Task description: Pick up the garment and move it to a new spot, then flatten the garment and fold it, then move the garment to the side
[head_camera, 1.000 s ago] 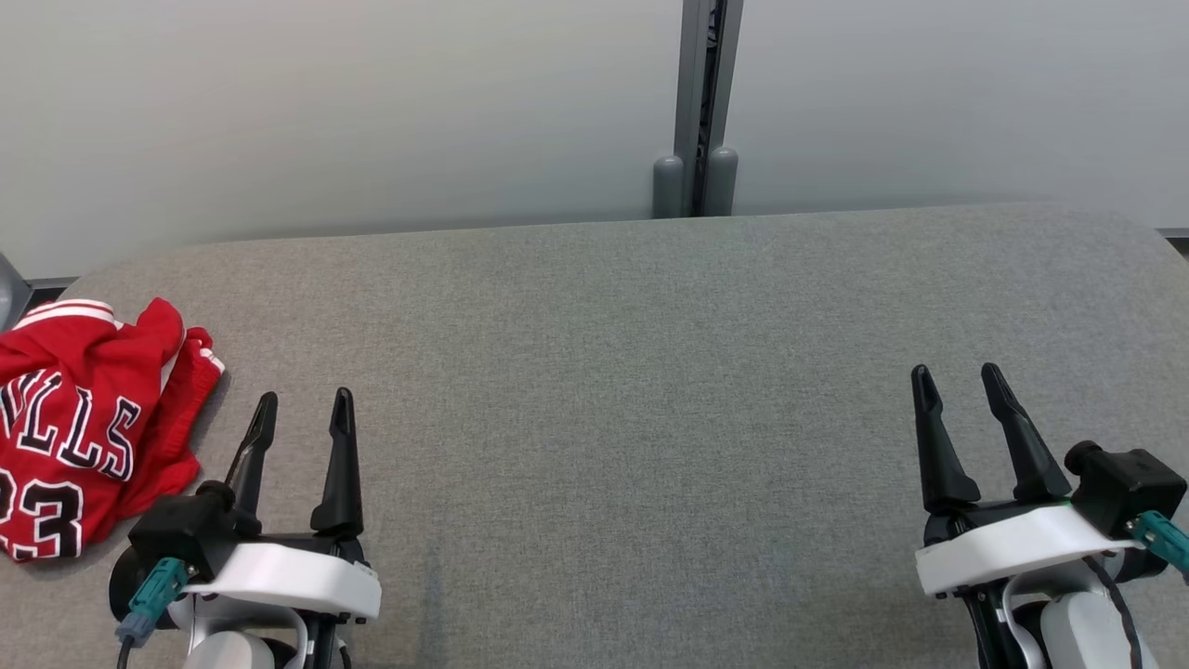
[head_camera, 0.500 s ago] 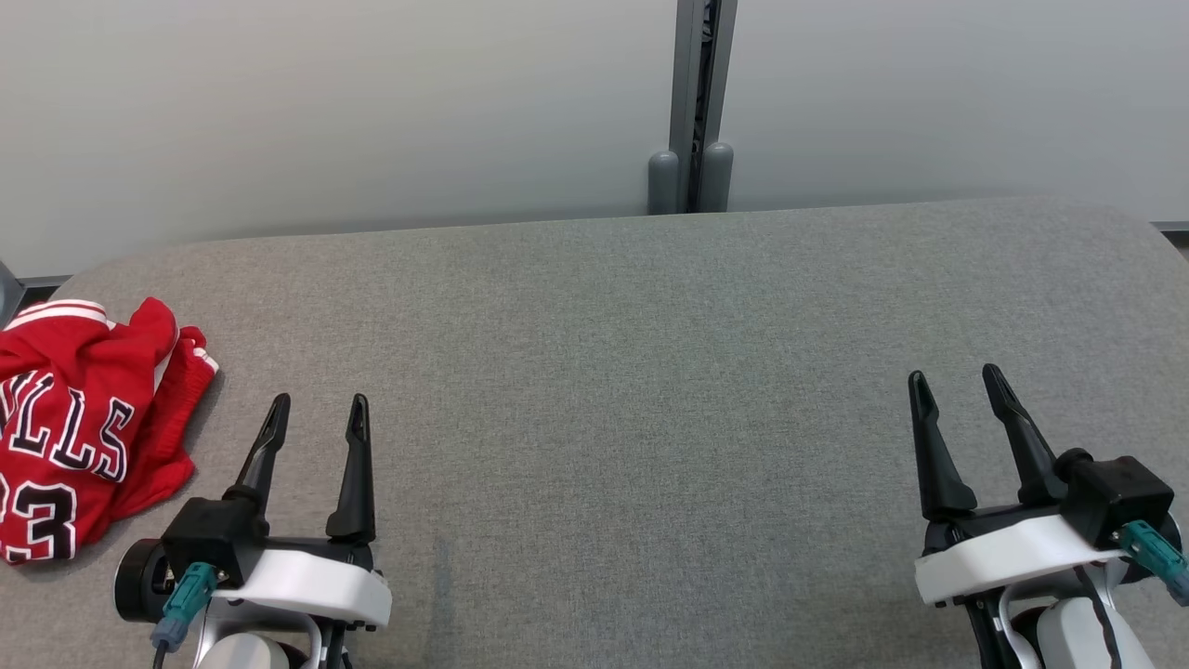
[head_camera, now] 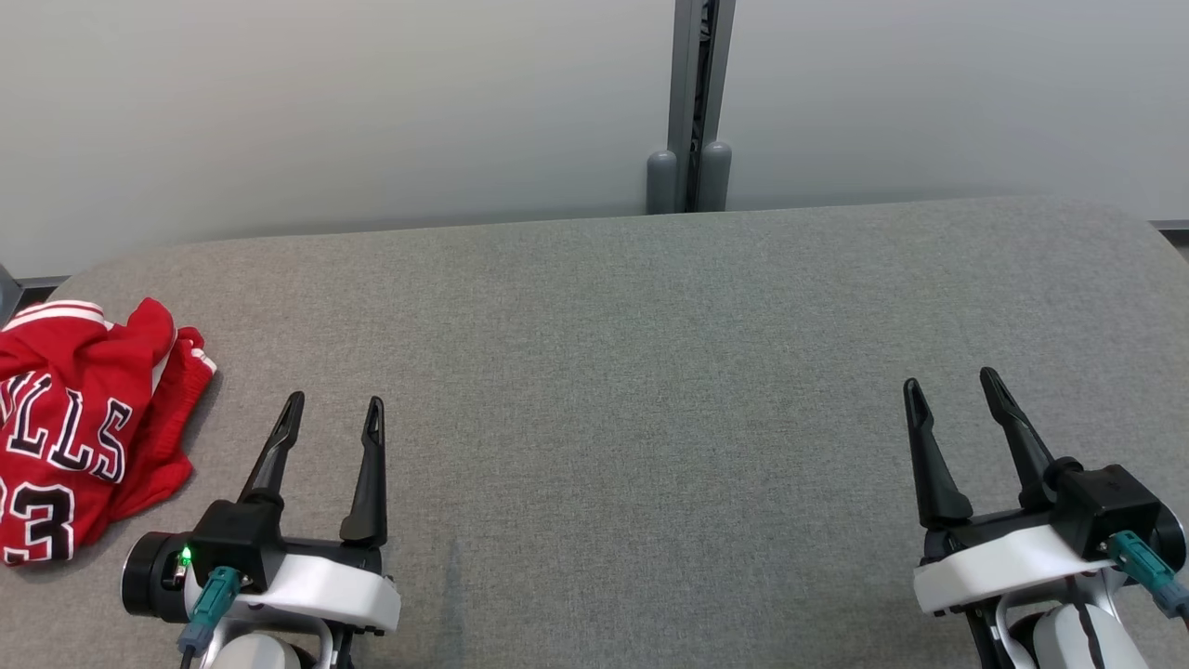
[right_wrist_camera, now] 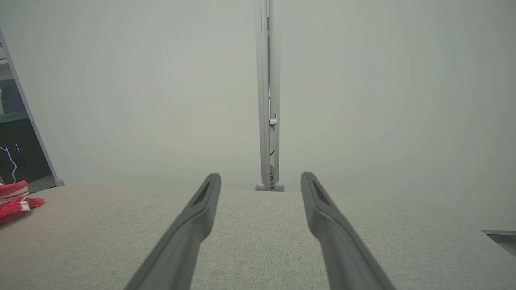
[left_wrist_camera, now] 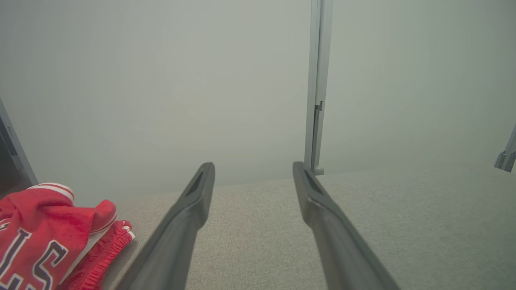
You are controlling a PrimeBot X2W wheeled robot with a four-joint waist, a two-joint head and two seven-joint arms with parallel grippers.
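Observation:
The garment [head_camera: 74, 418] is a red jersey with white and black lettering, lying bunched at the far left edge of the grey table [head_camera: 632, 372]. Its red folds [left_wrist_camera: 44, 233] fill the lower left of the left wrist view, and a small corner of the garment [right_wrist_camera: 14, 199] peeks in at the left of the right wrist view. My left gripper [head_camera: 334, 409] hovers open just to the right of it, empty. At the lower right my right gripper [head_camera: 947, 383] is open too, with nothing between its fingers.
A pale partition wall [head_camera: 325, 111] runs behind the table, split by a grey post [head_camera: 692, 102] with two rounded feet at the table's back edge. The table's left end is rounded beside the jersey.
My left gripper has drifted right and slightly toward me, away from the jersey. The right gripper has barely shifted. The head camera has moved a little.

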